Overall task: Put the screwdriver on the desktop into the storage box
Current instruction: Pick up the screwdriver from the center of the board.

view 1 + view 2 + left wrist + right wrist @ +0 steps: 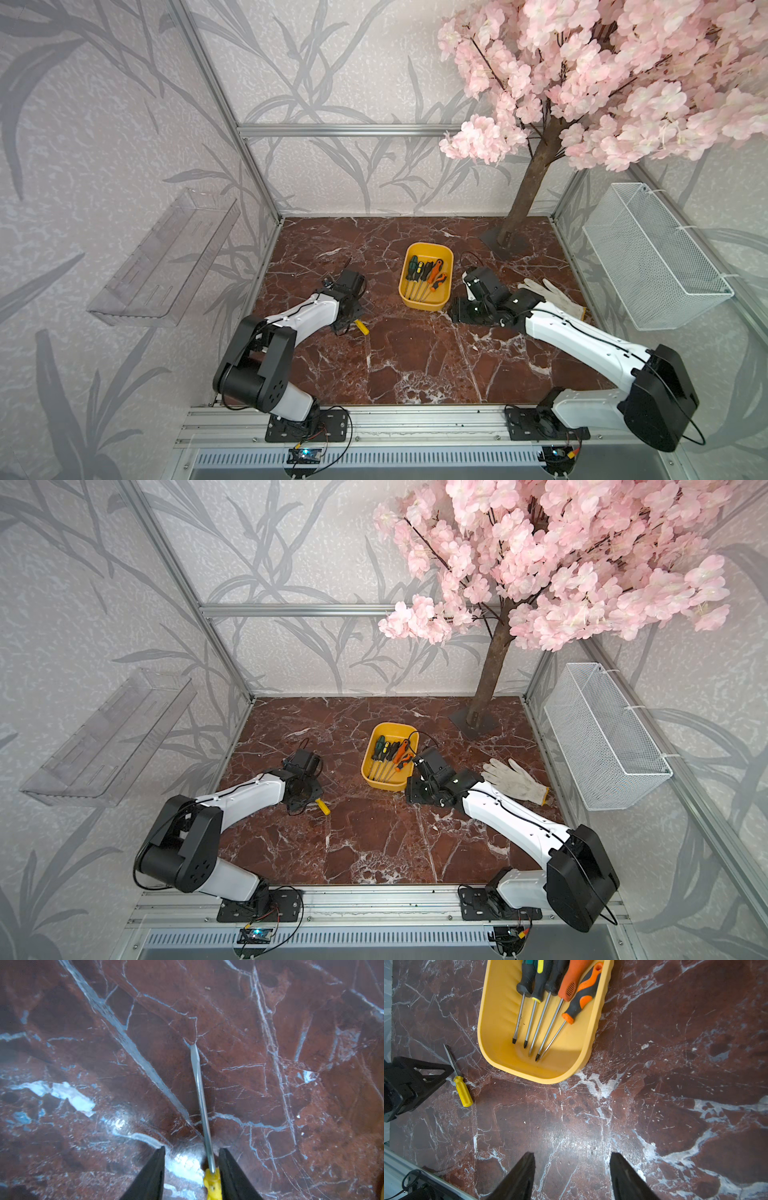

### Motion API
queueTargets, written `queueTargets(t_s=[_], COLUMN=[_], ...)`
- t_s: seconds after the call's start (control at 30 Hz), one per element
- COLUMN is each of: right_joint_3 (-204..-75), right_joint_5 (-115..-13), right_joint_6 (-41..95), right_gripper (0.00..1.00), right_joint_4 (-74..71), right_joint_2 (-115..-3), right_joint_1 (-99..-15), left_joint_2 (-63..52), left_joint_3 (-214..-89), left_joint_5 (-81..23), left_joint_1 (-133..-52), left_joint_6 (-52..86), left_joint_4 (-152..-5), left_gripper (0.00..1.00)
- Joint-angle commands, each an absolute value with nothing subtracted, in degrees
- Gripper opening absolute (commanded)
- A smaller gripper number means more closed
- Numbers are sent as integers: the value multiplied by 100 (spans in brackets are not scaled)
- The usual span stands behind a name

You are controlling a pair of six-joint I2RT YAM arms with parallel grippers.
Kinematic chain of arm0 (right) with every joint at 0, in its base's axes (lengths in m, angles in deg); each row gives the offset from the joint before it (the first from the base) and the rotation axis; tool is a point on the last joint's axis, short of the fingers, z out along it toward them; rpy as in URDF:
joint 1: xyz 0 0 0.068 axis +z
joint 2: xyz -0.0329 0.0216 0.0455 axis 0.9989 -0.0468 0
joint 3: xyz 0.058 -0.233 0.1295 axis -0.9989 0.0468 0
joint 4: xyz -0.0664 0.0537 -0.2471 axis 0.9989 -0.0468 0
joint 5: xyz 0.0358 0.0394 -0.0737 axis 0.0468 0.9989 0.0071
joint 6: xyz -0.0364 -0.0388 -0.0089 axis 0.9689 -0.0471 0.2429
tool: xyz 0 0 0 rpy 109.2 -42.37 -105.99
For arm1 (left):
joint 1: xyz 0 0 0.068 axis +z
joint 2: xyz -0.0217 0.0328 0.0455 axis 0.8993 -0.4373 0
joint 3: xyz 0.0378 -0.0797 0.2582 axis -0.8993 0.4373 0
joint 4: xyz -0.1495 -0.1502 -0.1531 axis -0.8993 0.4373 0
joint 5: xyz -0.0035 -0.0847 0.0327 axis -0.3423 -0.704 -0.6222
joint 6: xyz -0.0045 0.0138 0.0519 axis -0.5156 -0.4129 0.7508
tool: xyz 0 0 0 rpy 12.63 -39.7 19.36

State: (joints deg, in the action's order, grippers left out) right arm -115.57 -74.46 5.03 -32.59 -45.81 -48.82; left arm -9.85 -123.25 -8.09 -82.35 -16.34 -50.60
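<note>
Veined marble desktop (415, 353), yellow-handled screwdriver (464, 1093)

No text, label, brand, number or sign can be read in any view. The screwdriver (464, 1094) handle and the storage box (492, 1022) wall carry no marking that can be made out.
</note>
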Motion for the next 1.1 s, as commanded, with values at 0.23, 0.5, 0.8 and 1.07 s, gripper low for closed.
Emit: queueTargets(t_s=[0.23,0.5,0.8,1.07], right_joint_3=[-11487,-11487,-11461,-11435], right_joint_5=[-7650,-7682,-7733,-7752], right_joint_6=[383,365,351,356], right_gripper=[62,62,62,62], right_joint_4=[-3249,-3260,-3260,-3266], right_joint_2=[-4468,-4476,-4450,-4454], right_joint_1=[-4847,-4847,-4847,-4847], left_joint_2=[-1428,-1594,-1680,-1463], left_joint_3=[-12354,-12239,-12029,-12184], left_joint_5=[-841,-985,-1080,-1207], left_joint_1=[-8069,-8042,-8037,-8048], left_joint_6=[-1483,-1533,-1644,-1645], left_joint_4=[-5248,-5366,-5533,-5453], left_gripper=[39,26,10,0])
